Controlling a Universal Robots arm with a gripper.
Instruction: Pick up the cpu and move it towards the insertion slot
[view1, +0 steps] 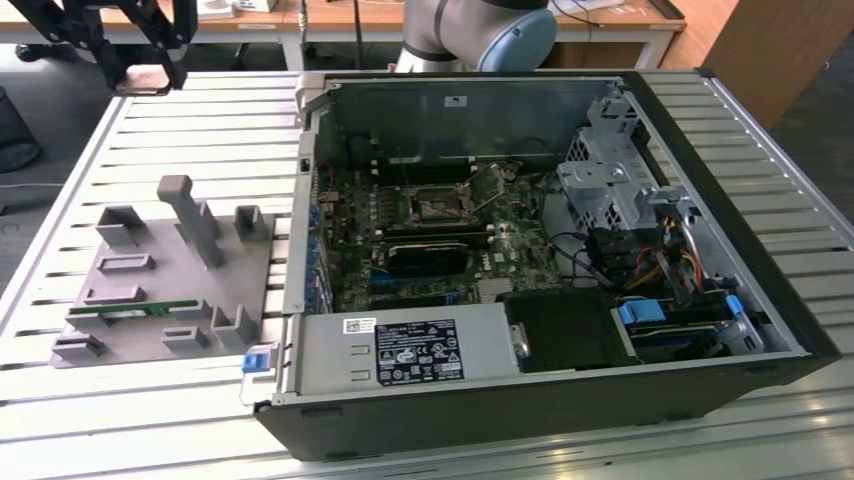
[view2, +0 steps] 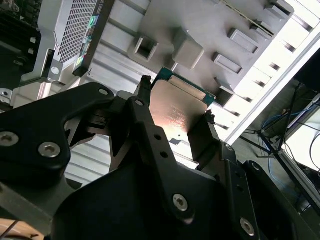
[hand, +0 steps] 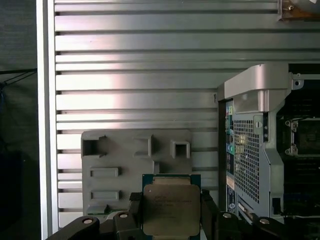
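Observation:
The cpu (hand: 171, 210) is a flat square chip with a shiny metal top and a green rim. My gripper (hand: 171, 216) is shut on it, one black finger against each side; the second wrist view shows the same hold on the cpu (view2: 177, 107) by the gripper (view2: 176, 102). In the exterior view the gripper (view1: 143, 75) hangs above the slatted table's far corner at that view's left, beyond the grey fixture (view1: 160, 290). The insertion slot (view1: 437, 203) is a dark square socket with a metal frame on the green board inside the open computer case (view1: 787, 330), well to that view's right of the gripper.
The grey fixture (hand: 135, 155) carries upright posts and pockets, and a green memory stick (view1: 120, 312) lies on it. The case's metal wall (view1: 310, 130) stands between fixture and board. A black block (view1: 427, 255), cables and a drive cage (view1: 607, 185) surround the slot. The arm's base (view1: 481, 35) rises behind the case.

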